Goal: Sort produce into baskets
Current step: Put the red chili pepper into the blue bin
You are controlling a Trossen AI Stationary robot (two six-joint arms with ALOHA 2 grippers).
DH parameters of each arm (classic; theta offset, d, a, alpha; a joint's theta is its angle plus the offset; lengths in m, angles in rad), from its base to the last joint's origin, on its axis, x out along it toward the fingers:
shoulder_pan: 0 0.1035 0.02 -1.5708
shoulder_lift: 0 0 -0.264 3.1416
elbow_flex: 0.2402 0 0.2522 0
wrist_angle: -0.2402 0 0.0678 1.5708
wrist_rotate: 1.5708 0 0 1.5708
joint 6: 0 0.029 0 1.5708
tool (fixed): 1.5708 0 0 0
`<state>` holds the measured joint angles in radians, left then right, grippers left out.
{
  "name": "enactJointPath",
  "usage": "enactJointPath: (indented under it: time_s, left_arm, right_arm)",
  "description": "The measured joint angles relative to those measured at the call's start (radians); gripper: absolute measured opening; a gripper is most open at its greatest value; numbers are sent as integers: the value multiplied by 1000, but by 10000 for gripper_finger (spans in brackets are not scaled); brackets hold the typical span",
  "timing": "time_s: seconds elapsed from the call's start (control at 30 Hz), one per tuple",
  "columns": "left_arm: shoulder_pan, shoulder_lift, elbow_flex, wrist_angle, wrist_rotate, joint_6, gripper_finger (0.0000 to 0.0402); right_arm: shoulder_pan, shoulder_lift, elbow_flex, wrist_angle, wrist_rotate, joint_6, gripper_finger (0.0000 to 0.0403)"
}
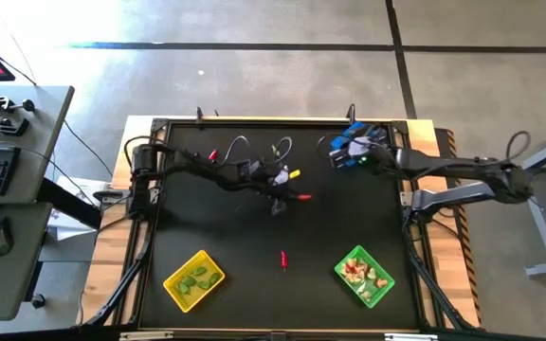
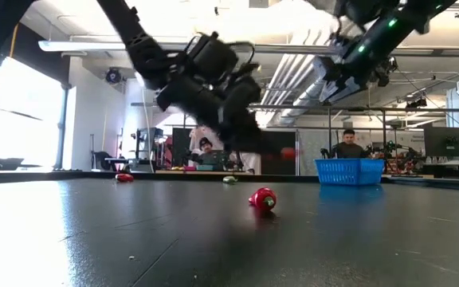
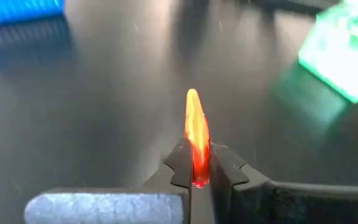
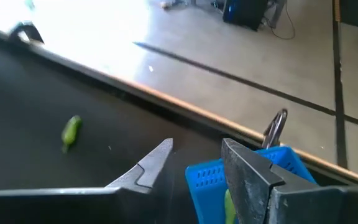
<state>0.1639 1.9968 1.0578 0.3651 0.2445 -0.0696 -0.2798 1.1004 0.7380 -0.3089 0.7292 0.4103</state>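
**Left hand pinches a chili near mid-surface; right hand hangs over the blue basket**

From above, the left arm stretches from the black surface's (image 1: pixel 207 313) left edge toward its middle, elbow bent, its left hand (image 1: pixel 290 194) just beside a thin red chili-like piece (image 1: pixel 303 197). The right arm reaches in from the right edge, its right hand (image 1: pixel 349 152) over the small blue rectangular plastic basket (image 1: pixel 353 142) at the far edge. A second red chili (image 1: pixel 283 258) lies nearer the front, between the yellow plastic basket (image 1: pixel 194 280) holding green pods and the bright green plastic basket (image 1: pixel 364 276) holding whitish-pink bulbs.

At surface height, the left arm angles down from the upper left, wrist tilted. The blue basket stands to the right of a red piece (image 2: pixel 263 198) lying in the foreground, with the right arm above that basket. People sit in the room behind.

The left wrist view shows the dark fingers (image 3: pixel 219 177) closed on the red chili, which sticks out past their tips.

The right wrist view shows the right hand's fingers (image 4: pixel 247 168) parted, empty, over the blue basket; a green pod (image 4: pixel 71 132) lies well apart from that basket.
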Motion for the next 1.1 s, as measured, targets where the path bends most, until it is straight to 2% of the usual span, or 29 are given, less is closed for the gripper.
enactJointPath:
  time_s: [0.2,0.43,0.67,0.83,0.97,1.1]
  left_arm:
    - [18,48,182,2,-86,0,3]
    - [63,235,462,-22,-98,-13,1]
    - [106,427,819,-168,-90,-23,1]
    - [136,549,1026,-286,-90,-24,1]
    - [153,609,1130,-341,-92,-23,1]
    - [164,630,1159,-345,-94,-23,1]
  right_arm:
    - [1,-169,0,-30,15,-21,126]
    - [-1,-298,0,-67,30,-34,126]
    - [-1,-305,0,-110,29,-26,126]
    - [-1,-296,0,-135,28,-18,126]
    - [-1,-296,0,-139,28,-18,126]
    - [-1,-296,0,-140,28,-18,126]
